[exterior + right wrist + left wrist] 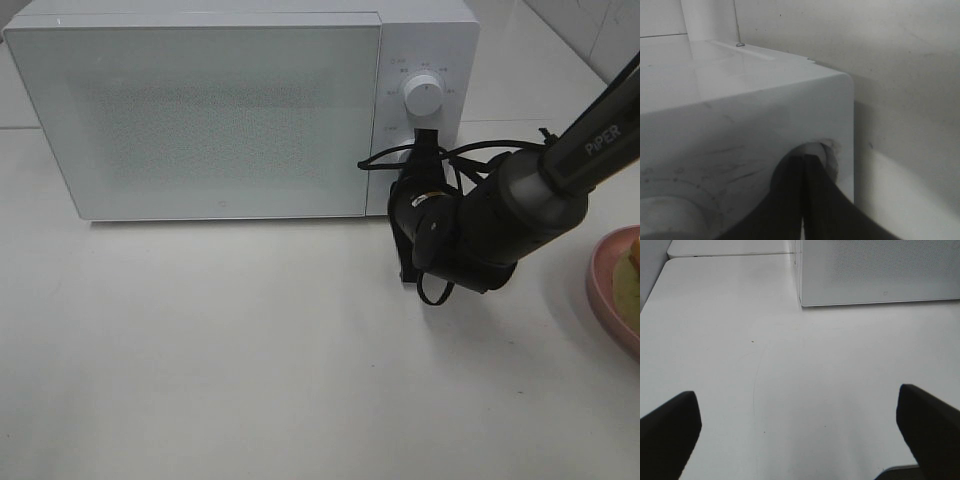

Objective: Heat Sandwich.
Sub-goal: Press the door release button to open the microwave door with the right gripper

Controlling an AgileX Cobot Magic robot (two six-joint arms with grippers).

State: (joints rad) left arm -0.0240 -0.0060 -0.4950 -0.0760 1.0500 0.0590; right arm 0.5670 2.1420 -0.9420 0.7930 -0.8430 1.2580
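Note:
At the right edge of the exterior high view, only a sliver of the sandwich (631, 262) shows, lying on a pink plate (604, 290). The white microwave (200, 110) stands at the back with its door closed. My right gripper (424, 143) is shut, and its joined fingertips (805, 162) press against a round button (826, 150) low on the microwave's control panel, below the dial (424, 94). My left gripper (797, 397) is open wide over bare table, with nothing between its fingers (670, 430). It is out of the exterior high view.
The right arm (560, 180) stretches in from the right, with cables looped near its wrist. In the left wrist view the microwave's lower front corner (802, 302) sits ahead of the open gripper. The table top continues behind the microwave.

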